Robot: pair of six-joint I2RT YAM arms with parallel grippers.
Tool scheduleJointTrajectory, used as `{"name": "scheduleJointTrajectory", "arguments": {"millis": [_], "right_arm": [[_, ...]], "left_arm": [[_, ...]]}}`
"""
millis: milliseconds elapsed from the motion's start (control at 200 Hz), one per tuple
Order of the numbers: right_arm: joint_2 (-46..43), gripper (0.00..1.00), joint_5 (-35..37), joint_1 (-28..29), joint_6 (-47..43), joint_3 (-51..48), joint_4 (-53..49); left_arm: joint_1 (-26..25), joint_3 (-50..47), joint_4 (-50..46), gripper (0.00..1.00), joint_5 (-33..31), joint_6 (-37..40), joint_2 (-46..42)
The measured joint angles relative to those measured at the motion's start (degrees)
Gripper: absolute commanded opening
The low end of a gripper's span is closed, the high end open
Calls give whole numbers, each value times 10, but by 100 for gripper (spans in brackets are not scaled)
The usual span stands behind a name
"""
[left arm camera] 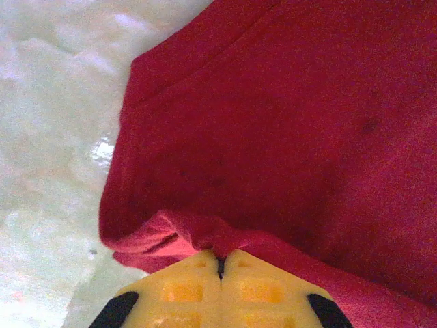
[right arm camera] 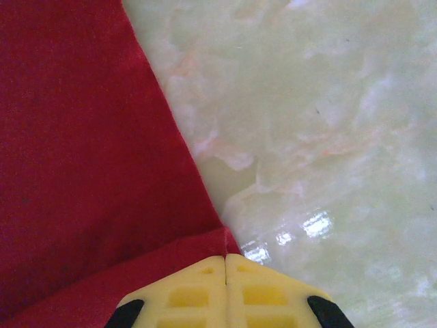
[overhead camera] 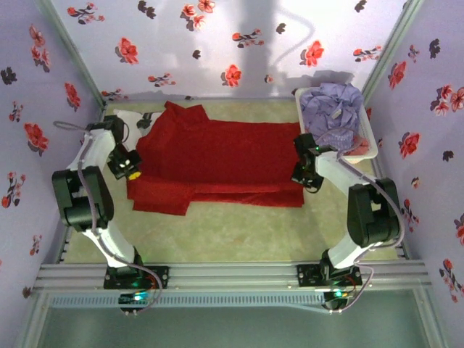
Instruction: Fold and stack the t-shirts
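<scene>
Left gripper [left arm camera: 222,260] and right gripper [right arm camera: 225,258] are each clamped together on an opposite end of the red t-shirt [overhead camera: 217,163], which lies spread on the table [overhead camera: 239,232], its long axis running crosswise between them.

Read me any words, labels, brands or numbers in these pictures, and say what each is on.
No text can be read.
The red t-shirt is plain.
The white t-shirt at the far left has a dark print, too small to tell if it holds letters.
The walls bear flowers, no words.
</scene>
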Motion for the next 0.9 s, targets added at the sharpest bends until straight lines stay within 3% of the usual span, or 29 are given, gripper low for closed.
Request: {"name": "scheduleJointTrajectory", "arguments": {"millis": [105,155,265,355,390,545,735,900], "right_arm": [[24,6,-1,-1,-8,21,3],[26,15,-1,-2,-12,29,4],[26,37,0,-2,-21,52,3],[26,48,2,-2,-38,76,-1],[26,49,4,-2,-41,85,-3],[23,50,5,-2,-48,104,-17],[-14,50,-23,10,-24,96,-32],[-51,51,-54,85,28,80,-27]], "left_arm": [[0,29,-3,0,8,4,40],[1,38,-3,15,11,4,52],[5,68,-12,19,19,6,69],[13,97,-10,37,21,5,73],[19,105,-10,43,25,5,73],[52,122,-10,55,53,6,72],[61,47,-12,55,64,7,22],[58,-61,-29,61,54,13,-40]]}}
